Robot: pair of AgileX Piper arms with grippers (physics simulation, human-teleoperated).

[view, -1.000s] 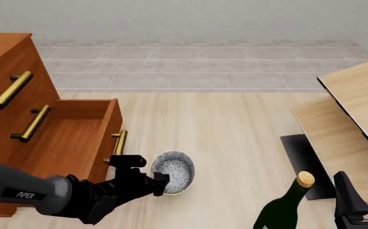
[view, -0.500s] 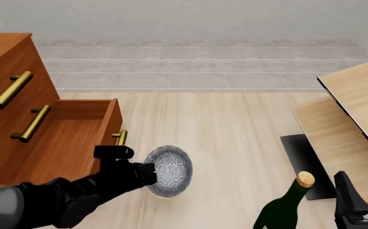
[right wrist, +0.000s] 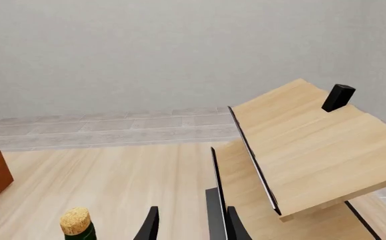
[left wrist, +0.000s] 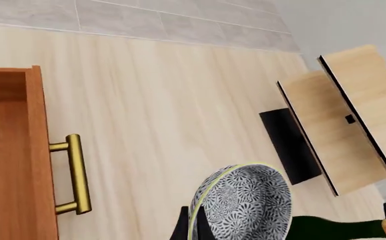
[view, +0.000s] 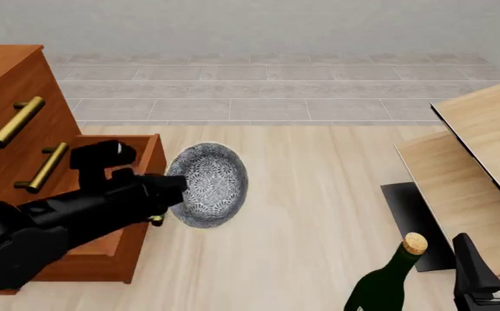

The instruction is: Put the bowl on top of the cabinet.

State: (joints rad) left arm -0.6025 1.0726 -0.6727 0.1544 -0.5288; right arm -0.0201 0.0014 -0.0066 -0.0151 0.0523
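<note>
Left wrist: your left gripper (left wrist: 191, 231) grips the bowl (left wrist: 243, 205) by its rim. Front: bowl now lifted off the table beside the open drawer (view: 102, 194), still below the cabinet (view: 3, 97) top. Right wrist: right gripper (right wrist: 189, 225) idle, fingers spread

The small round bowl (view: 206, 185) is speckled grey-white outside, and its inside (left wrist: 246, 205) carries a dark blue-and-white petal pattern under a pale yellowish rim. The large wooden chest of drawers (view: 8, 123) is reddish-brown, with brass-gold bar handles (view: 11, 122). The glass wine bottle (view: 388, 285) is dark green with a tan cork (view: 415, 243). The light-wood boards (right wrist: 306, 145) are pale beige, edged in black. The tabletop (view: 319, 188) is a blond wood grain; the floor tiles (view: 267, 84) are grey.
</note>
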